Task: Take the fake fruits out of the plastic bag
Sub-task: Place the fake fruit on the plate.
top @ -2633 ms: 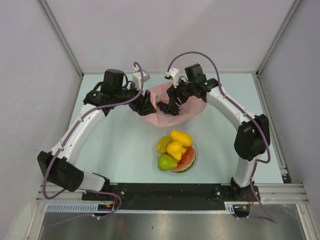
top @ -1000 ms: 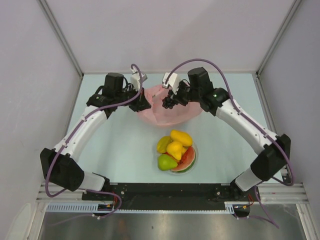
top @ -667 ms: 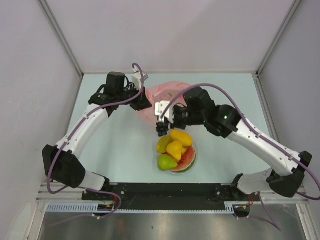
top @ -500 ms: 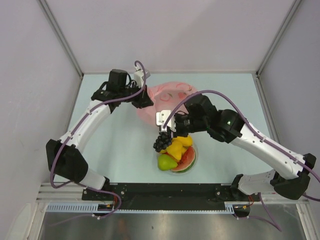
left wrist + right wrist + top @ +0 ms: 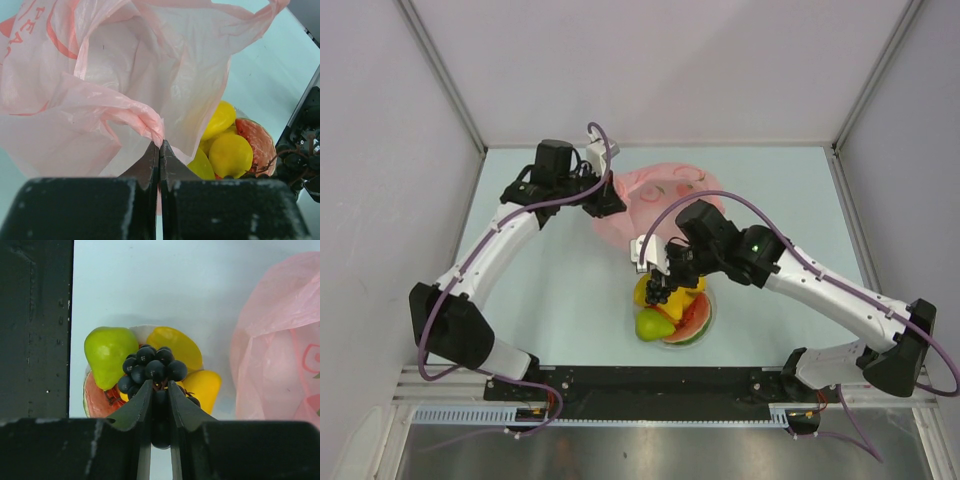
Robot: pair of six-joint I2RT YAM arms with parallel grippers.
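Note:
The pink plastic bag (image 5: 665,190) lies at the back middle of the table. My left gripper (image 5: 611,204) is shut on a fold of its rim (image 5: 145,117), holding the mouth up. My right gripper (image 5: 661,284) is shut on a dark purple grape bunch (image 5: 152,367) and holds it right over the plate's fruit pile. In that pile are a green pear (image 5: 107,352), a watermelon slice (image 5: 95,397) and yellow pieces (image 5: 174,346). The left wrist view shows the yellow fruits (image 5: 230,152) past the bag's edge. Inside the bag I see no fruit.
The small white plate (image 5: 142,331) stands in front of the bag, near the table's middle. Grey walls close in the left, right and back. A black rail (image 5: 660,380) with both arm bases runs along the near edge.
My right arm lifted the grape bunch out of the bag and swung it forward over the plate. The left gripper closed on the bag's rim, almost still.

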